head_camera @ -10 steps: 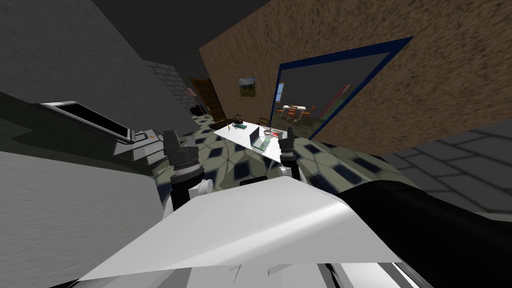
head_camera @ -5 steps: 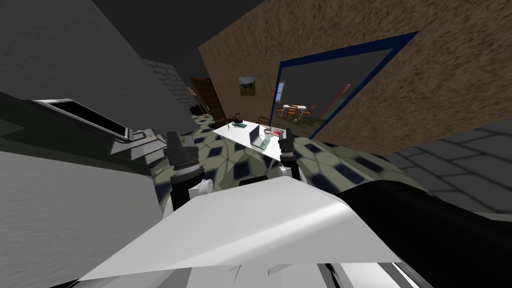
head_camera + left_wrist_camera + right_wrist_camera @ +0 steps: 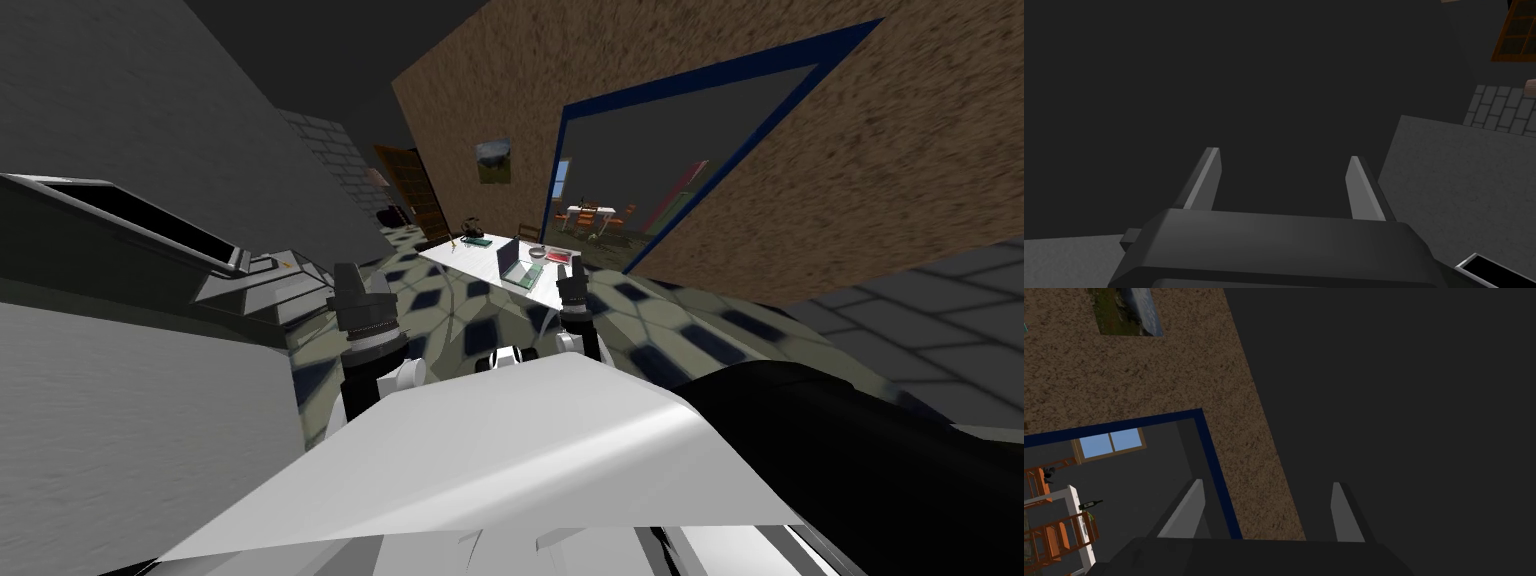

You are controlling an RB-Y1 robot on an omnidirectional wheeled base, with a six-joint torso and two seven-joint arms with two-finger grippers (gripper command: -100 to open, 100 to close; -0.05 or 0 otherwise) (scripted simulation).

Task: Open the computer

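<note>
The laptop [image 3: 515,265] sits small and well ahead on the near right part of a white table [image 3: 470,262]. Its dark lid stands raised off a greenish deck. The deck lies to my right of the lid, so the screen faces right and somewhat toward me. The hinge, its long axis, seems to run slantwise away from me, though it is too small to be sure. The table is a thin flat slab with sharp corners. A green book [image 3: 478,241], a grey bowl [image 3: 537,252] and a flat red thing [image 3: 558,256] lie on it near the laptop. The floor [image 3: 640,320] is pale tile with dark blue diamonds. Behind rises a rough, speckled brown wall [image 3: 900,150] with a blue frame [image 3: 700,78] round an opening. The left gripper [image 3: 1284,156] and right gripper [image 3: 1267,484] are both released, blades spread wide, well short of the table.
</note>
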